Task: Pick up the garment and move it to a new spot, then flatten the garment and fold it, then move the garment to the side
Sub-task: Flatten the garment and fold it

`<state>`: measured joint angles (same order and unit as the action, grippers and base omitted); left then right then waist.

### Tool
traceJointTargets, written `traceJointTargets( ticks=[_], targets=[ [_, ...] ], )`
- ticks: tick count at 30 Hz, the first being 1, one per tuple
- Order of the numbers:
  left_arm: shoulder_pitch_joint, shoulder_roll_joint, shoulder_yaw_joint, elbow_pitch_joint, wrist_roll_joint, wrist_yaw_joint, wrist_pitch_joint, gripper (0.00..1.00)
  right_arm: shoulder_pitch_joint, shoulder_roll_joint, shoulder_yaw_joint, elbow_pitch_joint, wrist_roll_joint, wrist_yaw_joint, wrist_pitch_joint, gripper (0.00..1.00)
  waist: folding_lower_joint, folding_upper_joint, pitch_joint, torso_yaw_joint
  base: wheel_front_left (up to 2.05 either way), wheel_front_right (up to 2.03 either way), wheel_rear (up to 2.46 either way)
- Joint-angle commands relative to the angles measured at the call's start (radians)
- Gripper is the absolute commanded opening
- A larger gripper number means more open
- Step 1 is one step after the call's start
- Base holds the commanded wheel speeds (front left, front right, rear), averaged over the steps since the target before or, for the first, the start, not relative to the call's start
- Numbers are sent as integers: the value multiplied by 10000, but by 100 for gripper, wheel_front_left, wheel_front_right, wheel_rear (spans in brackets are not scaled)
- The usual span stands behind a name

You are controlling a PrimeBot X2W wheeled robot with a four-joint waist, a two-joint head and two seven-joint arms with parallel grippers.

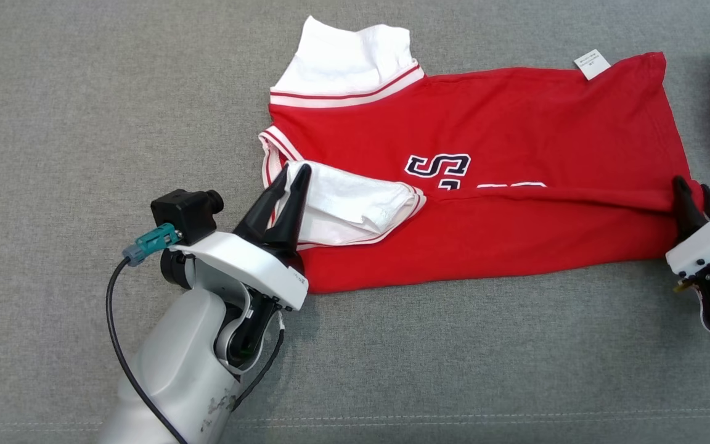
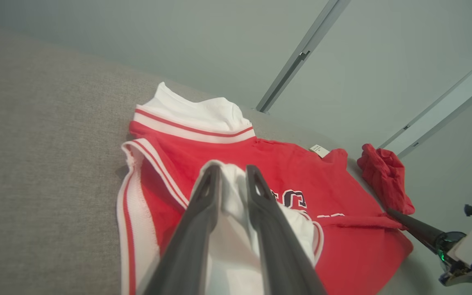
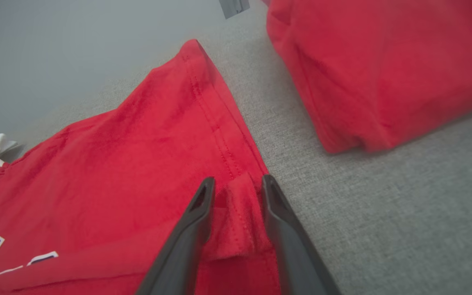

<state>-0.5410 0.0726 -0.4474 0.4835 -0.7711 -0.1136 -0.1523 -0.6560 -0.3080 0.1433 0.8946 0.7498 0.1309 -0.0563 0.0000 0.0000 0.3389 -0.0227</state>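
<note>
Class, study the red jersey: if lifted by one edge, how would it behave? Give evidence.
Probably floppy: the jersey lies creased, and its hem bunches into a ridge between the fingers of the right gripper. Likely light: it looks thin and lies folded flat on the grey surface. Lifted by one edge, it would likely sag, and the white sleeve may unfold.

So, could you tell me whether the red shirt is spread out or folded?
Partly folded: the red shirt has its near long edge turned up over the front, hiding part of the lettering.
</note>
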Motion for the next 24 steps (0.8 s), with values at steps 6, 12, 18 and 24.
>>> traceJointTargets(
  ticks=[6,12,18,24],
  targets=[
    [-798,38,346,411,457,-51,-814,100,-449,-41,642,-392,277,-2,-1514,100,0,0,81,-110,0,0,0],
    [-583,-21,501,442,982,-57,-1074,100,-22,-326,1336,-943,449,-2,-2025,100,0,0,-167,-159,0,0,0],
    [677,-57,1503,-1048,1877,307,-1090,100,1082,-496,1207,-2915,184,-2,-2051,100,0,0,-568,-232,0,0,0],
    [2437,-177,2084,-2303,2455,503,-1092,100,2609,-141,497,-4380,-561,-2,-2053,100,0,0,-1055,-237,0,0,0]
  ],
)
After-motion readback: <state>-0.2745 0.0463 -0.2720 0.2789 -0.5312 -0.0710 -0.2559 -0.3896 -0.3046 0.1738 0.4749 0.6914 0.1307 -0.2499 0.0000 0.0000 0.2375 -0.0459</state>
